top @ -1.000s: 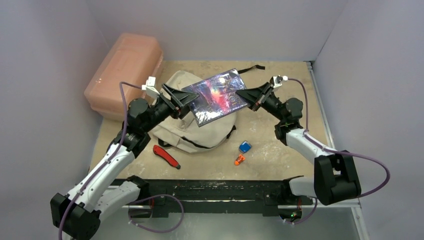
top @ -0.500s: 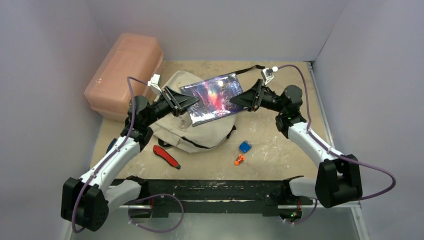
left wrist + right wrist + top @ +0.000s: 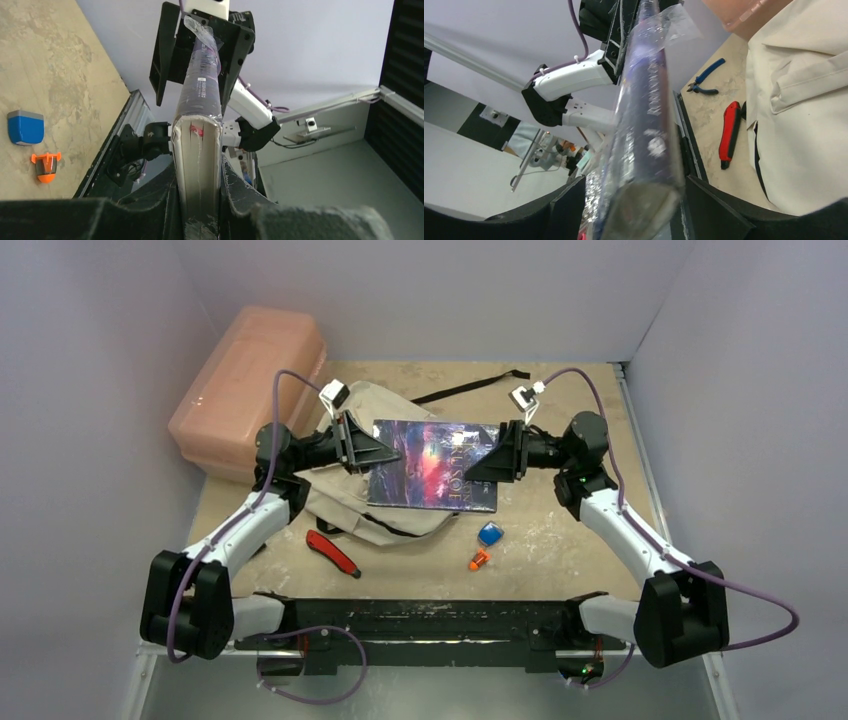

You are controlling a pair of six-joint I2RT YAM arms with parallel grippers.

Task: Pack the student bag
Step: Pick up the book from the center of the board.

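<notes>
Left tool (image 3: pixel 390 453) clamped on the wrapped book (image 3: pixel 435 465); right tool (image 3: pixel 472 471) seems spread apart round it, so the slick wrap could slip, missing the student bag (image 3: pixel 345 510)

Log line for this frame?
left gripper: shut on book | right gripper: open, straddling book | book: over backpack

Plain pale lilac walls (image 3: pixel 450 290), worn beige tabletop (image 3: pixel 540 550), soft even light
</notes>
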